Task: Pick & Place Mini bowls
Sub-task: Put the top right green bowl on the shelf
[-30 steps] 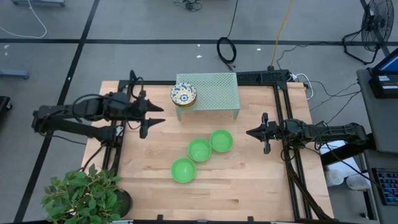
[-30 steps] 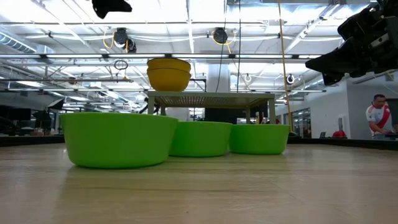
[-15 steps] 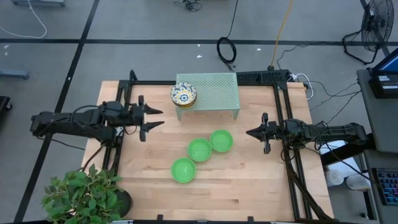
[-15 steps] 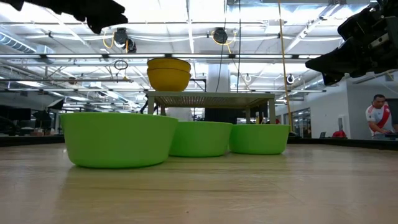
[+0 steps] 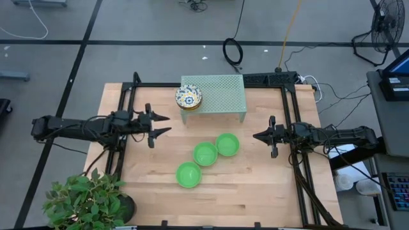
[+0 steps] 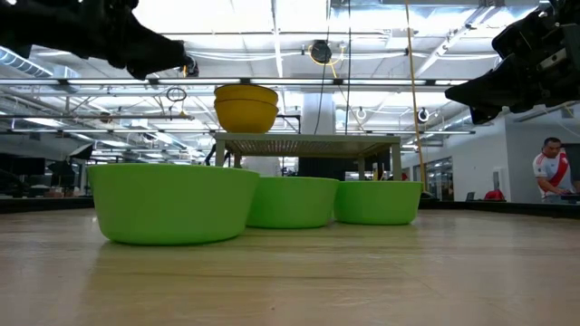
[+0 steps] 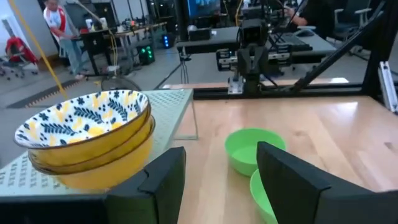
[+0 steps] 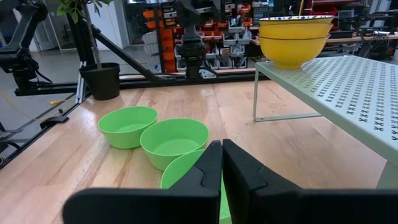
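We see three green bowls [image 5: 206, 153] loose on the table [image 5: 255, 191], three patterned bowls [image 5: 188, 97] stacked on the rack [image 5: 220, 96] beyond; left gripper [image 5: 163, 124] released, empty, right gripper [image 5: 257, 136] clenched, empty: greens remain

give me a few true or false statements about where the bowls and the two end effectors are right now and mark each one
1. The patterned bowls sit stacked on the mesh rack. True.
2. Three green bowls rest on the rack. False: they sit on the wooden table, in front of the rack.
3. The left end effector is open and empty. True.
4. The right end effector grips a green bowl. False: it is shut on nothing, apart from the bowls.
5. The green bowls are stacked. False: they lie side by side in a diagonal row.
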Motion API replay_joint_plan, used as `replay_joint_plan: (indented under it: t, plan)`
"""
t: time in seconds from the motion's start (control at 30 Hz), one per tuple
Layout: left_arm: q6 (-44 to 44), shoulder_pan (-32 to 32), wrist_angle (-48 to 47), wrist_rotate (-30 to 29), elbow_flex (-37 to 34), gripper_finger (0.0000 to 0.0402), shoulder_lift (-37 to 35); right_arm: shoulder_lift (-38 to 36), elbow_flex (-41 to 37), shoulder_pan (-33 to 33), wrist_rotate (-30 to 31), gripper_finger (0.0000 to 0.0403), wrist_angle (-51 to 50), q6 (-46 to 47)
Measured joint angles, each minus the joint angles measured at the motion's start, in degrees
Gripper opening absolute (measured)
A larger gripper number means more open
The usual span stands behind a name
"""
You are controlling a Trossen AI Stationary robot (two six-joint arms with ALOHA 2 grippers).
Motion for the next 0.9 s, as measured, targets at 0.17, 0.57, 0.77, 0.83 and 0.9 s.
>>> replay_joint_plan:
  t: [0.17,0.57,0.77,0.83,0.9]
  plan:
    - [-4.6,0.0,-0.7,0.0,0.0,0.0202,0.0,0.0,0.0,0.0,0.0,0.0,0.0,0.0]
    - [-7.6,0.0,-5.2,0.0,0.0,0.0202,1.2,0.0,0.0,0.0,0.0,0.0,0.0,0.0]
    - [-4.9,0.0,4.9,0.7,-1.0,0.0202,7.2,0.0,0.0,0.0,0.0,0.0,0.0,0.0]
    - [-3.4,0.0,15.1,2.8,-3.0,0.0202,9.3,0.0,0.0,0.0,0.0,0.0,0.0,0.0]
    - [-0.7,0.0,23.9,6.4,-5.2,0.0202,10.7,0.0,0.0,0.0,0.0,0.0,0.0,0.0]
